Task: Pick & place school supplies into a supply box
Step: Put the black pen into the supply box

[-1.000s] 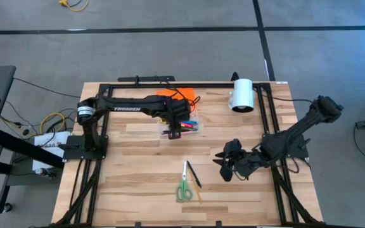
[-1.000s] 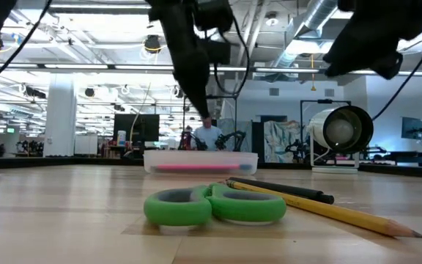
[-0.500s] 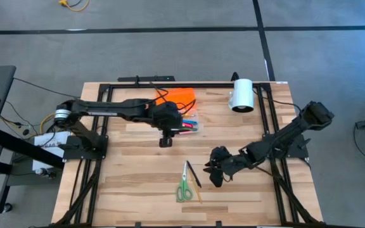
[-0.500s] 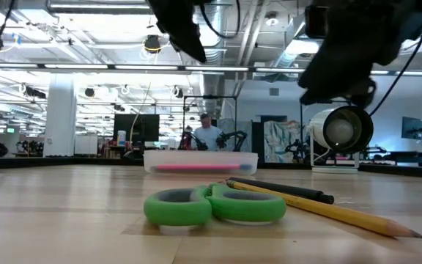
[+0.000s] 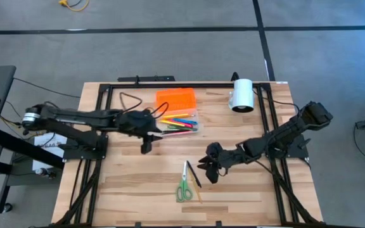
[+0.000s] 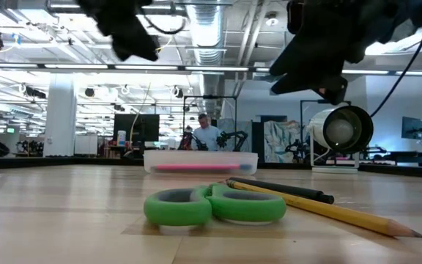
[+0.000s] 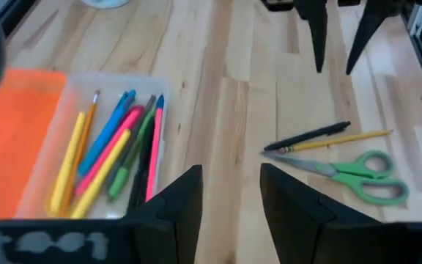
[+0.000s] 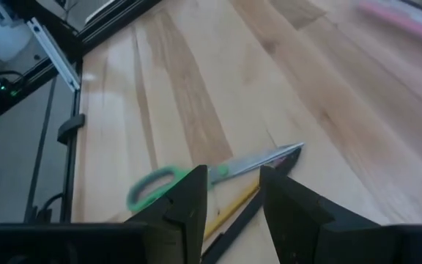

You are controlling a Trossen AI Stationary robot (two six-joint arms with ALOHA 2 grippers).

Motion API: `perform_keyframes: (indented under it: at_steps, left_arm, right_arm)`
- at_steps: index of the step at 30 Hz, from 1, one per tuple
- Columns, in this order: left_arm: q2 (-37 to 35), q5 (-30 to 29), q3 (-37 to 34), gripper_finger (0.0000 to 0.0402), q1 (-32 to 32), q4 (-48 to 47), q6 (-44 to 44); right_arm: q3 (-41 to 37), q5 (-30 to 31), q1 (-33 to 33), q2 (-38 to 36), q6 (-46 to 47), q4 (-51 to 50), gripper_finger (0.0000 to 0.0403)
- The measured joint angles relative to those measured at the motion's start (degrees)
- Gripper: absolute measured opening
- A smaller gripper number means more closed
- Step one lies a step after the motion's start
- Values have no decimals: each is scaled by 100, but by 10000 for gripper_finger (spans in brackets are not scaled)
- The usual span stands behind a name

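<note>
The box (image 5: 180, 121) lies open at 12 o'clock on the counter (image 5: 119, 183), its orange lid (image 5: 175, 99) flipped back and most pens (image 5: 178, 123) already inside. The scissors (image 5: 183, 187), a black pen (image 5: 194, 174) and a yellow pencil (image 5: 199, 192) lie together at 6 o'clock, touching or nearly so. The right gripper (image 5: 206, 170) hangs just at their 3 o'clock, released and empty, jaws apart. The left gripper (image 5: 147, 143), also released and empty, sits at the box's 8 o'clock. The likely risk: the three things lie so close that closing on one may nudge or drag a neighbour, or the thin pen may roll away from the jaws.
</note>
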Motion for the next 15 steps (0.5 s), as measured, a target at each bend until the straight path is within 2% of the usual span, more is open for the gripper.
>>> perform_keyframes:
  at_steps: [8, 15]
  left_arm:
    - [-1114, -641, -942, 125, -587, 331, -726]
    - [-1587, -966, -1274, 125, -941, 309, -943]
  right_arm:
    - [0, 16, -165, 46, -312, 373, 118]
    - [118, -179, -265, 855, -322, 1367, 118]
